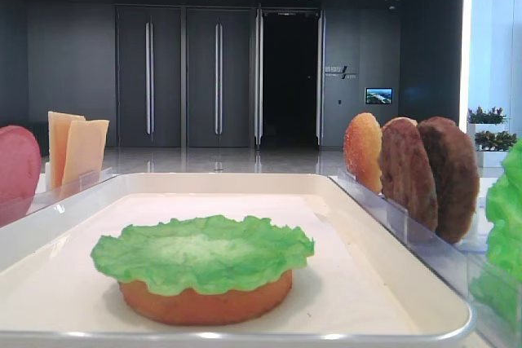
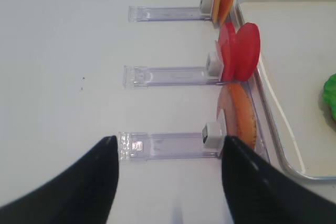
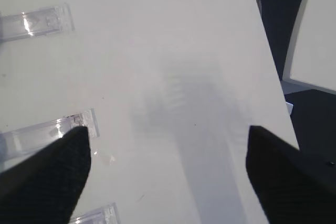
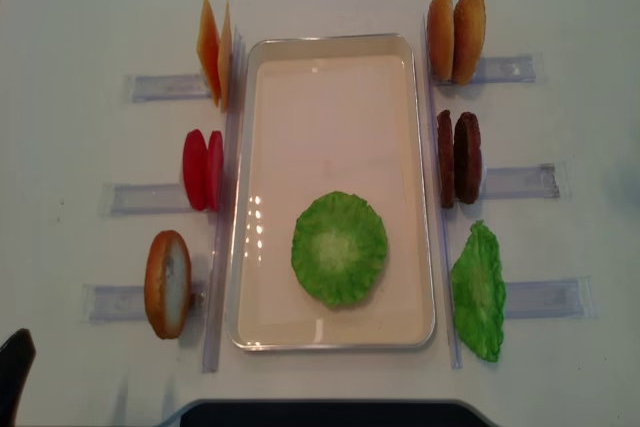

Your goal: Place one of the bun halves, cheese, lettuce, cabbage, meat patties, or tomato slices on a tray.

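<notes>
On the white tray (image 4: 258,147) lies a bun half (image 1: 204,299) with a lettuce leaf (image 4: 339,247) on top of it. Left of the tray stand cheese slices (image 4: 215,52), tomato slices (image 4: 203,169) and a bun half (image 4: 168,284). To its right stand two bun halves (image 4: 456,35), two meat patties (image 4: 459,157) and another lettuce leaf (image 4: 478,290). No cabbage is in view. My left gripper (image 2: 169,140) is open and empty over the table, left of the near bun half (image 2: 240,114). My right gripper (image 3: 165,129) is open and empty over bare table.
Clear plastic holders (image 2: 165,145) run outward from both long sides of the tray. In the right wrist view, holder ends (image 3: 50,132) lie at the left and the table's edge (image 3: 273,72) runs down the right. A dark base (image 4: 320,413) sits at the front edge.
</notes>
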